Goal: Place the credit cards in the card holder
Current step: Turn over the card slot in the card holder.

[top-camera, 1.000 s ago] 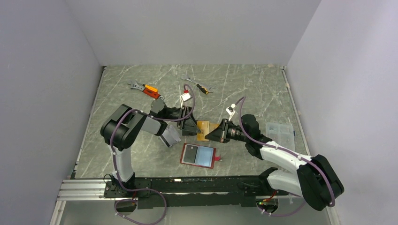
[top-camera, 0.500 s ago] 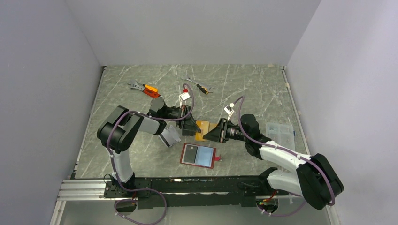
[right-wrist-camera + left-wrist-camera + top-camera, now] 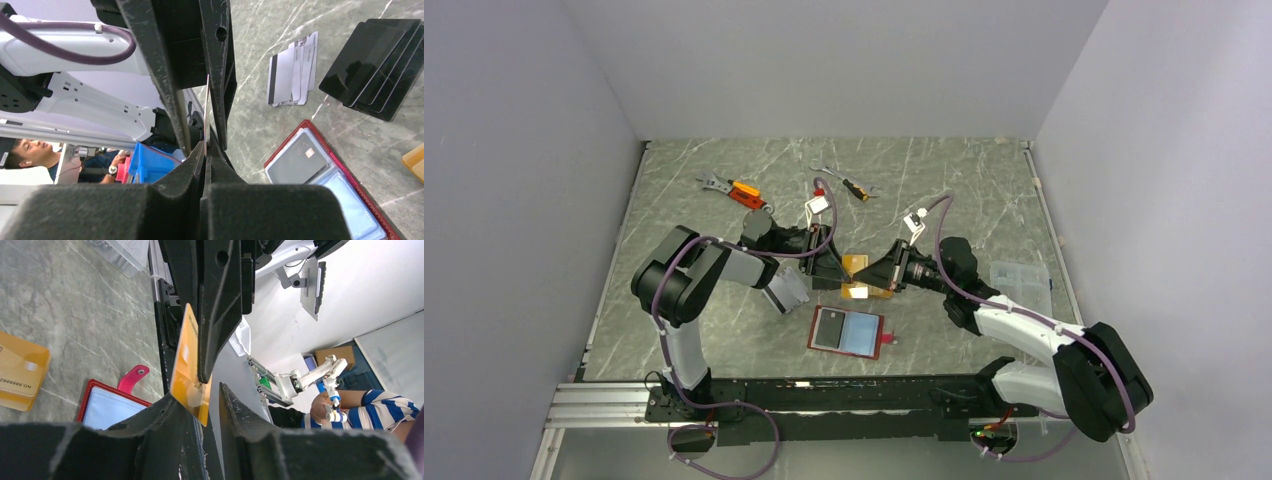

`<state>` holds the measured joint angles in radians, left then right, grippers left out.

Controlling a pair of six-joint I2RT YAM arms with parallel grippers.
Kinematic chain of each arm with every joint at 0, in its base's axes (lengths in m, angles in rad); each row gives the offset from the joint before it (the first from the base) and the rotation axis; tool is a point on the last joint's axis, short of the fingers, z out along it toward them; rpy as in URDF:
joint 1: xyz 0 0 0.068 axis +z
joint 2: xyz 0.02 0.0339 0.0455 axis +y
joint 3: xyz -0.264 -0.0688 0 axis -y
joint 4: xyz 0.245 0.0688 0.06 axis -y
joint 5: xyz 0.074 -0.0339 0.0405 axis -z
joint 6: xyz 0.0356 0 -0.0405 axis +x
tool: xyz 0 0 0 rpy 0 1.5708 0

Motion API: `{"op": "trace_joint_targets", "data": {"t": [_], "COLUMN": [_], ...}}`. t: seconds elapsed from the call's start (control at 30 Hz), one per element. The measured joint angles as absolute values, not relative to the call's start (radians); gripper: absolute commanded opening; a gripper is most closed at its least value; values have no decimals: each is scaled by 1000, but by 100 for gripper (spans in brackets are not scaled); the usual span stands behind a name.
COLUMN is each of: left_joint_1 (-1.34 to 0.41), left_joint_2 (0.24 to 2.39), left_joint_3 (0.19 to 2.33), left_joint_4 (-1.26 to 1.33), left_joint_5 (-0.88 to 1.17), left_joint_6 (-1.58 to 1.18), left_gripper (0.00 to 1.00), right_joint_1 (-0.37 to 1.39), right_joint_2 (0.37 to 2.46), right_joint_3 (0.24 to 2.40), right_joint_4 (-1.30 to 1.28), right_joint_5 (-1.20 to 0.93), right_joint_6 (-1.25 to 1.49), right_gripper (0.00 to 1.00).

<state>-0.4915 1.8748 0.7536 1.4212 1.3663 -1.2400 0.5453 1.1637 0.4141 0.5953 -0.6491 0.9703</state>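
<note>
My right gripper (image 3: 873, 277) is shut on an orange-gold credit card (image 3: 855, 263) and holds it on edge above the table; the card shows edge-on in the right wrist view (image 3: 205, 112). My left gripper (image 3: 835, 268) faces it, jaws apart around the card's lower corner (image 3: 189, 365). The red card holder (image 3: 848, 333) lies open nearer the front, with a dark card (image 3: 296, 161) in one pale blue pocket. Silver-grey cards (image 3: 292, 69) and a fan of black cards (image 3: 375, 57) lie on the table. More orange cards (image 3: 865, 292) lie below the grippers.
Wrenches and screwdrivers (image 3: 737, 190) (image 3: 852, 186) lie at the back. A clear plastic box (image 3: 1021, 282) sits at the right. The holder's snap tab (image 3: 133, 378) points to the right.
My right gripper has risen and moved slightly back with the orange card. My left gripper has stayed almost still at the card.
</note>
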Motion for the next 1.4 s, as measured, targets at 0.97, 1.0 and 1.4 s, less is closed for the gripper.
{"op": "trace_joint_targets", "data": {"t": [0.97, 1.0, 1.4], "left_joint_1": [-464, -462, -433], "left_joint_2": [1845, 1845, 1843], "left_joint_3": [754, 754, 754], "left_joint_4": [1479, 1479, 1478], "left_joint_5": [1422, 1425, 1485], "left_joint_6": [-1374, -1374, -1374], "left_gripper": [39, 38, 36], "right_joint_1": [551, 552, 612], "right_joint_2": [1055, 1055, 1151], "right_joint_3": [397, 396, 435], "right_joint_4": [456, 456, 483], "right_joint_5": [-617, -619, -618], "right_joint_6": [898, 897, 889], "right_gripper": [0, 0, 0]}}
